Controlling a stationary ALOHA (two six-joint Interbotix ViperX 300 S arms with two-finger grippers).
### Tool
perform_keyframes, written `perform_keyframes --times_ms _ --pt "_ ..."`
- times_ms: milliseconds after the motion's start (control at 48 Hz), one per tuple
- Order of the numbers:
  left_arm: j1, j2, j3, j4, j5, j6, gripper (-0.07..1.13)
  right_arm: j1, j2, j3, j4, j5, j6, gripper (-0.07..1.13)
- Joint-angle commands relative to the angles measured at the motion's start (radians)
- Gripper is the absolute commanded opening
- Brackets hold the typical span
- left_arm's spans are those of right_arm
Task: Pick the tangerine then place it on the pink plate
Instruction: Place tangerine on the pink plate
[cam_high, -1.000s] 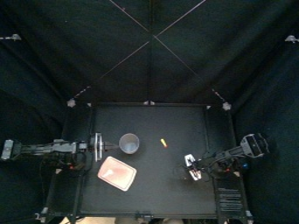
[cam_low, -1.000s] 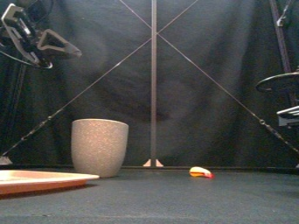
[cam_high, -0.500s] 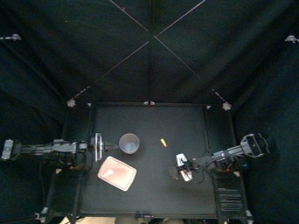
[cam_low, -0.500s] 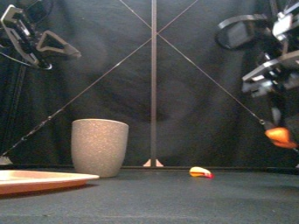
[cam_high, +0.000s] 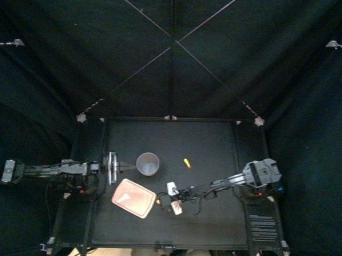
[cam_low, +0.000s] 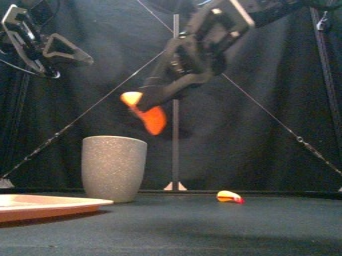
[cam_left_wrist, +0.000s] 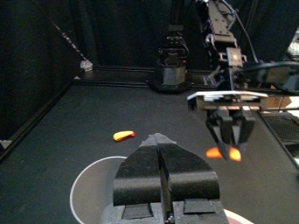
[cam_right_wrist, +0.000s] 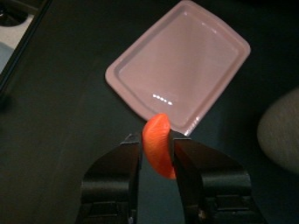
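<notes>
An orange tangerine piece (cam_low: 151, 118) hangs in the air, with my right gripper (cam_low: 144, 108) shut on it. In the right wrist view the tangerine (cam_right_wrist: 158, 150) sits between the jaws just off the near edge of the pink plate (cam_right_wrist: 181, 63). From above, the right gripper (cam_high: 174, 197) is at the right edge of the plate (cam_high: 131, 198), above the table. The left wrist view also shows the tangerine (cam_left_wrist: 229, 154). My left gripper (cam_left_wrist: 163, 164) rests shut at the table's left, above the grey cup.
A tall grey speckled cup (cam_high: 150, 163) stands behind the plate, left of centre. A small orange and yellow toy (cam_high: 187, 161) lies on the table to the cup's right, also seen from the front as the small toy (cam_low: 231, 197).
My right arm has swung from the table's right side leftward to the plate's edge, carrying the tangerine. The left arm has not moved.
</notes>
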Motion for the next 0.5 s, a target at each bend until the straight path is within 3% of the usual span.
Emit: perform_keyframes --times_ms 21,271,500 --pt "0.003 0.003 -0.008 -0.006 -0.006 -0.003 0.06 -0.011 0.087 -0.152 -0.009 -0.035 -0.002 0.60" --pt "0.008 0.003 0.026 -0.020 -0.008 -0.002 0.06 -0.044 0.262 -0.374 -0.012 -0.034 0.014 0.60" --pt "0.014 0.003 0.038 -0.018 -0.035 0.002 0.06 -0.083 0.322 -0.454 0.058 -0.035 0.014 0.61"
